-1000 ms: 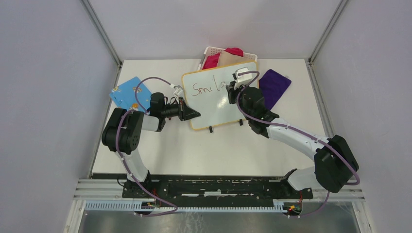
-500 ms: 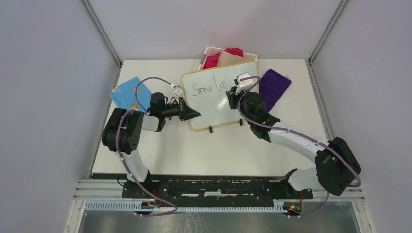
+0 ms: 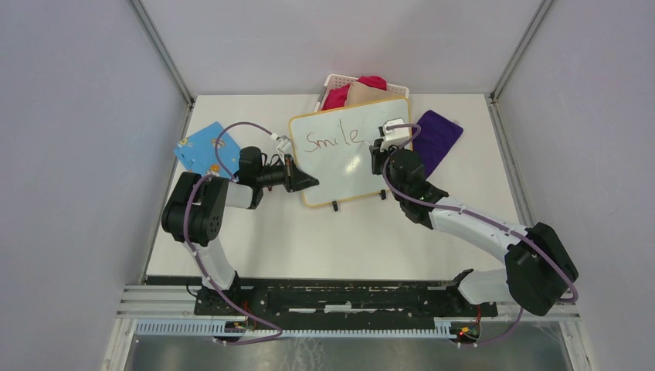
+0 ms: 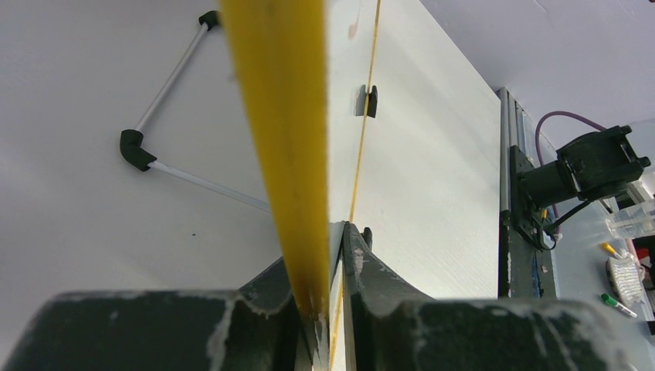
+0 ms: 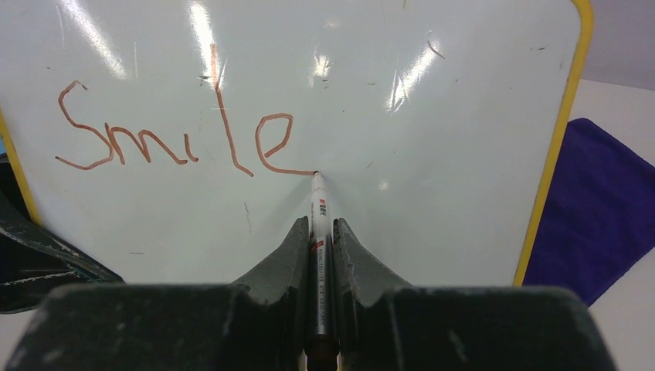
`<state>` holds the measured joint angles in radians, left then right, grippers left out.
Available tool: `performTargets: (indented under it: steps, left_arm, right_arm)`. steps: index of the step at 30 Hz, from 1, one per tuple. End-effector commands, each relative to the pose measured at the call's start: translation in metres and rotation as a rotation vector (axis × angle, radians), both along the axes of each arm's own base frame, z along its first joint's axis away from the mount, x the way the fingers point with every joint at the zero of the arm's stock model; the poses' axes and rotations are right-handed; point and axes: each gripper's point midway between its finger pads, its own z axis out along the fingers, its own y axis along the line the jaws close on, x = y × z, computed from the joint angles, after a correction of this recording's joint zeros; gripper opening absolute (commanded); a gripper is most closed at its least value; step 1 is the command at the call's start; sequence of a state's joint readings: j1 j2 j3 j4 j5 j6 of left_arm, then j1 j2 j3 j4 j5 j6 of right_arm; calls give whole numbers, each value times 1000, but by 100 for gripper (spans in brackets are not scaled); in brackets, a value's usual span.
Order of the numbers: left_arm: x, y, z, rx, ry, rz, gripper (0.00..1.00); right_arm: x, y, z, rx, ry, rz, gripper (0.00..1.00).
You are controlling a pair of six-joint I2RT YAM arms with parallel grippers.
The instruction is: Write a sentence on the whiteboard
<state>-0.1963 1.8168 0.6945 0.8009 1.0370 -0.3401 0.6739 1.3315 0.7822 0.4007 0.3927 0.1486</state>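
The whiteboard (image 3: 351, 158) with its yellow-orange rim stands tilted on black feet at the table's middle back. Red marker writing, the sentence (image 5: 178, 143), reads "Smile" on its upper part, also seen as the sentence (image 3: 332, 140) from above. My left gripper (image 3: 307, 183) is shut on the board's left edge; the yellow rim (image 4: 290, 154) runs between its fingers. My right gripper (image 5: 322, 226) is shut on a white marker (image 5: 319, 224), its tip touching the board at the end of the "e" tail. From above the right gripper (image 3: 378, 154) sits over the board's right half.
A white basket (image 3: 338, 83) with red and beige cloths stands behind the board. A purple cloth (image 3: 435, 139) lies to its right, a blue board (image 3: 202, 148) to the left. The table's metal frame rail (image 3: 347, 297) carries both arm bases.
The right gripper with the marker has moved rightward, adding the "e" and its tail after "Smil". The left arm has held the board still.
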Motion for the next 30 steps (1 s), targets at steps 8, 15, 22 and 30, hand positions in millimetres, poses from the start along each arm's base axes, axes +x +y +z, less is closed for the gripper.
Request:
performTargets:
  steps: [8,15,22,30]
  left_arm:
    - [-3,0,-27,86,44,30,2]
    - [-3,0,-28,91,44,31,2]
    - [-3,-1,-27,94,41,28,2]
    - [-3,-1,-29,102,43,24,2]
  right_arm:
    - [-14,6,50,92,-133,73,0]
    - [-28,56,82,87,-192,223,0]
    - [-22,83,85,74,-180,255,0]
    - [-7,83,77,57,-151,196,0]
